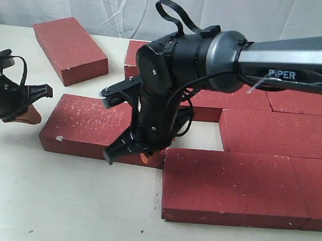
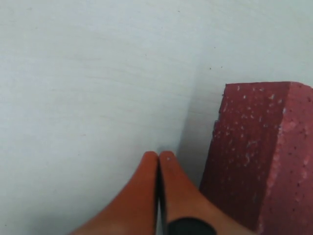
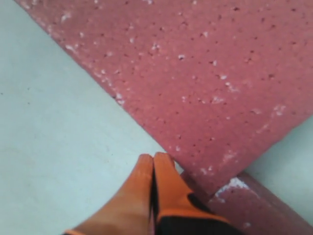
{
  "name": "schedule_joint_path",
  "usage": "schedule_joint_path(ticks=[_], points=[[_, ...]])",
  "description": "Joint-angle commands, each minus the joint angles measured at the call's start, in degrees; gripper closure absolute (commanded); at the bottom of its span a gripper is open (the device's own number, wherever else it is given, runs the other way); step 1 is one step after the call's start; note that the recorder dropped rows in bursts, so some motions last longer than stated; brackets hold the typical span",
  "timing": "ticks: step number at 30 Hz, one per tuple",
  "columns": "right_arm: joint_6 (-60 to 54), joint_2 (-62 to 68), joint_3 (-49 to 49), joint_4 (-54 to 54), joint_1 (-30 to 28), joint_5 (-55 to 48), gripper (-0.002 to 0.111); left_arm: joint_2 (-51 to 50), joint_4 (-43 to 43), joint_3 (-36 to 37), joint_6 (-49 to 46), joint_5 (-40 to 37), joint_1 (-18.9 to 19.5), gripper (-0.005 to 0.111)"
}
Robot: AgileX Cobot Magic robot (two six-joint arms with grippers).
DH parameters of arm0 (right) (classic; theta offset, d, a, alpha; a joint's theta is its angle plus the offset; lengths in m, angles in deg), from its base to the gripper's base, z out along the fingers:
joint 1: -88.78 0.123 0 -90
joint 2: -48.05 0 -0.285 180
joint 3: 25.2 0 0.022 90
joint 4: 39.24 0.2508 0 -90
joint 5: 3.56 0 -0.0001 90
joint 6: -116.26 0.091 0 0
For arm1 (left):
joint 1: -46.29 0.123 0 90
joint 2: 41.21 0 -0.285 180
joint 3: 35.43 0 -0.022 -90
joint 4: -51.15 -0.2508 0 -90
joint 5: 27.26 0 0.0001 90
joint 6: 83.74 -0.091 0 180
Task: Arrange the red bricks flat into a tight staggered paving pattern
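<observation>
- Since the pale bench [image 1: 58,202] is the biggest thing here, I'll start there: it carries everything, with a wrinkled white curtain [image 1: 103,3] behind it.
- Most of the red bricks [image 1: 240,186] lie flat on the right side, packed edge to edge in offset rows.
- The dark right arm [image 1: 279,60] reaches in from the right, across those rows, and bends down near the middle.
- One loose brick [image 1: 84,125] lies flat left of the packed group, a gap showing behind its right end.
- Another angled brick [image 1: 70,49] sits apart at the back left.
- The right end effector [image 3: 154,157] has its orange fingers [image 3: 142,186] pressed together, tips just beside the loose brick's near corner.
- The left end effector [image 2: 159,155] is also pinched together on nothing, over bare bench just left of that brick.
</observation>
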Motion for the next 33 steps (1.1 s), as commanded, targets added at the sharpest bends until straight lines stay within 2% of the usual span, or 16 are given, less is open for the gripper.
schedule_joint_path(ticks=[1,9,15,20,26,33], points=[[-3.2,-0.3,-0.1,5.4,0.1,0.2,0.109,0.2,-0.1,0.2,-0.2,-0.1,-0.3,0.107],[-4.8,-2.8,-0.1,8.1,-1.8,2.5,0.109,0.2,-0.2,0.2,-0.4,0.0,-0.3,0.107],[-2.0,-4.9,-0.1,7.6,-9.1,5.8,0.109,0.2,-1.1,0.2,-0.4,0.0,-0.3,0.107],[-1.8,-3.6,-0.1,7.6,-14.5,4.1,0.109,0.2,-1.1,0.2,-0.4,0.0,-0.3,0.107],[0.2,0.0,-0.1,4.4,-15.0,6.1,0.109,0.2,-1.1,0.2,-0.4,-0.2,-0.3,0.107],[0.3,2.7,-0.1,7.3,-15.0,9.1,0.109,0.2,-1.0,0.2,-0.4,-0.2,-0.3,0.107]])
